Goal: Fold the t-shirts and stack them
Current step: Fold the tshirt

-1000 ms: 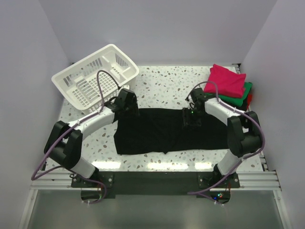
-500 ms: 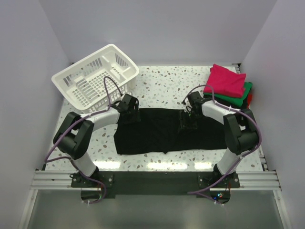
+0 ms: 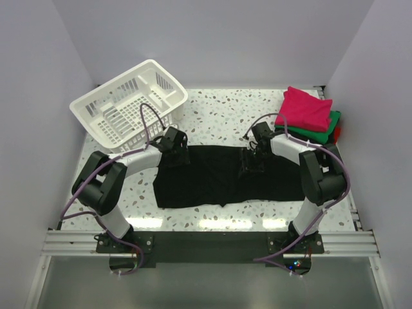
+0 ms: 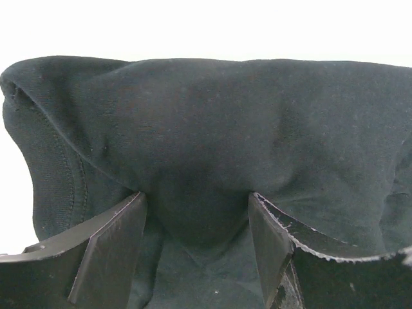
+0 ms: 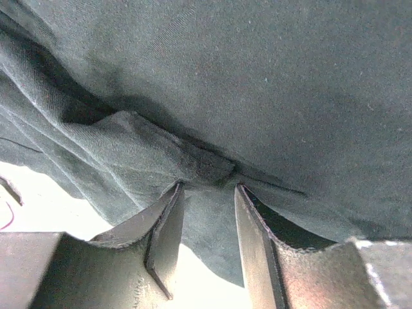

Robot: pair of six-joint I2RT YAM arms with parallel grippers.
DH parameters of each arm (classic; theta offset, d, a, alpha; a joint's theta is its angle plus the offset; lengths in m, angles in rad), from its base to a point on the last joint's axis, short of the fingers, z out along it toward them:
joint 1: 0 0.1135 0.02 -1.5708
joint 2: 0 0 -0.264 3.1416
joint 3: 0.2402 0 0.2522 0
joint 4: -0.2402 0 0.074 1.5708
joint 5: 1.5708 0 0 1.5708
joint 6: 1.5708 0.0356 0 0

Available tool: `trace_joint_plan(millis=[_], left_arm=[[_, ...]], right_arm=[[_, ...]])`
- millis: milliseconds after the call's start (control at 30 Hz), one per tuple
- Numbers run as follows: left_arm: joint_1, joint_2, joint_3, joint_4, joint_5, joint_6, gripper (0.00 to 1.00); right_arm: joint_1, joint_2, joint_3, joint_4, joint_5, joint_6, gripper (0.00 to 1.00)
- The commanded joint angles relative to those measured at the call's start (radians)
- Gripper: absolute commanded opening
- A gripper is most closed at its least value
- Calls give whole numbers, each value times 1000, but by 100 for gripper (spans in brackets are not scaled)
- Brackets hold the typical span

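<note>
Black t-shirt (image 3: 225,183) lies spread on the table (image 3: 219,109) between my 2 arms. My left gripper (image 4: 196,209) is at its far left corner, jaws wide, cloth bulging between them. My right gripper (image 5: 207,193) is over the middle of the shirt, jaws narrow but apart, a fold at the tips. Pink t-shirt (image 3: 306,108) tops the stack far right.

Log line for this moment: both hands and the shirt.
black t-shirt: spread on table | left hand: open at its far-left corner | right hand: open astride a fold, mid-shirt | folded stack: far right corner
</note>
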Motion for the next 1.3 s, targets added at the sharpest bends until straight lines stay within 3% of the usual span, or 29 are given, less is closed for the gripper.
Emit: trace_joint_plan(millis=[0, 267, 667, 1067, 1267], left_arm=[[14, -3, -29, -17, -13, -5, 70], [15, 3, -26, -20, -12, -1, 70], [18, 2, -22, -20, -7, 4, 70], [26, 5, -21, -20, -6, 7, 70], [29, 2, -22, -20, -3, 12, 70]], right_arm=[[10, 19, 43, 42, -17, -28, 41], [19, 19, 68, 33, -40, -53, 35], [26, 33, 109, -18, -11, -85, 38], [33, 26, 109, -23, -18, -93, 3], [34, -42, 112, -64, -21, -90, 0]])
